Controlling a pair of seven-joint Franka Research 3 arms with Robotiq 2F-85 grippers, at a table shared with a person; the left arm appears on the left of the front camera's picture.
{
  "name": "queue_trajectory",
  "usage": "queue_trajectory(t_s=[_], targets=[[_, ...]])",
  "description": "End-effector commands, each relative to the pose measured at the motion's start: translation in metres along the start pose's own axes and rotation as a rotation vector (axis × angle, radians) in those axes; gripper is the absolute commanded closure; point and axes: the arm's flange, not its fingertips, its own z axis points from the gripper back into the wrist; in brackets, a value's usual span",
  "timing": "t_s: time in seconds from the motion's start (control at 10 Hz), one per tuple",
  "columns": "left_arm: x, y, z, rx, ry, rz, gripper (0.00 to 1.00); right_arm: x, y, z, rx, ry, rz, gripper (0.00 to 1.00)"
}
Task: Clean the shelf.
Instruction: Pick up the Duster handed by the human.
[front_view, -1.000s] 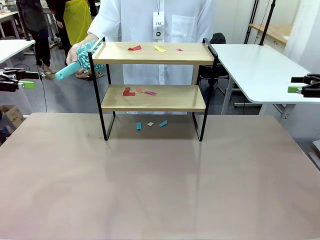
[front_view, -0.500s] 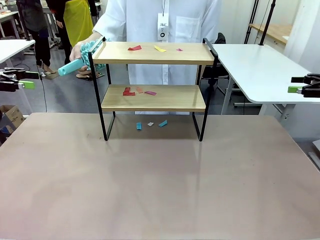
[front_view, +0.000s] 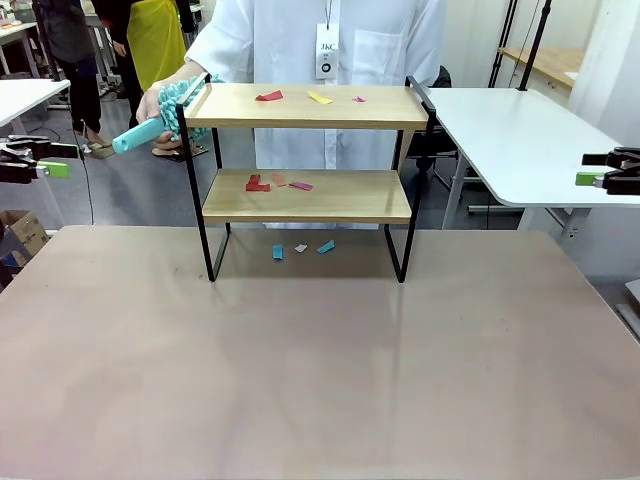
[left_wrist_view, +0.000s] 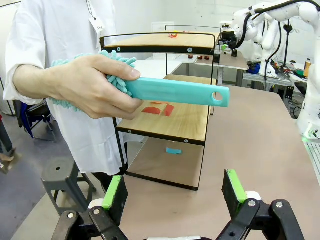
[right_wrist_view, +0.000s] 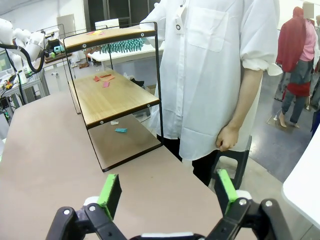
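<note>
Bare brown tabletop (front_view: 320, 380) stretches wide before the shelf (front_view: 305, 195), which stands far centre, paper scraps (front_view: 270, 96) littering both wooden boards. Left gripper (front_view: 52, 160) and right gripper (front_view: 590, 168) hang beyond the side edges, fingers spread, empty.

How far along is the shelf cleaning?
Nothing looks done: paper scraps lie on the shelf's top board, lower board and the table beneath. In hand: the person's hand holds a teal duster at the shelf's left end. The left gripper and right gripper stand open. All sweeping remains.

Scraps (front_view: 268, 96) on the shelf (front_view: 345, 198); person (front_view: 360, 60) stands behind.
</note>
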Motion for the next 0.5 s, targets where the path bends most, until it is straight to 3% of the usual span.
queue_trajectory(t_s=[0.0, 0.4], targets=[[0.032, -0.005, 0.007, 0.036, 0.050, 0.021, 0.00, 0.002, 0.000, -0.002, -0.008, -0.003, 0.003, 0.00], [0.140, -0.029, 0.018, 0.182, 0.232, 0.211, 0.00, 0.002, 0.000, -0.002, -0.008, -0.003, 0.003, 0.00]])
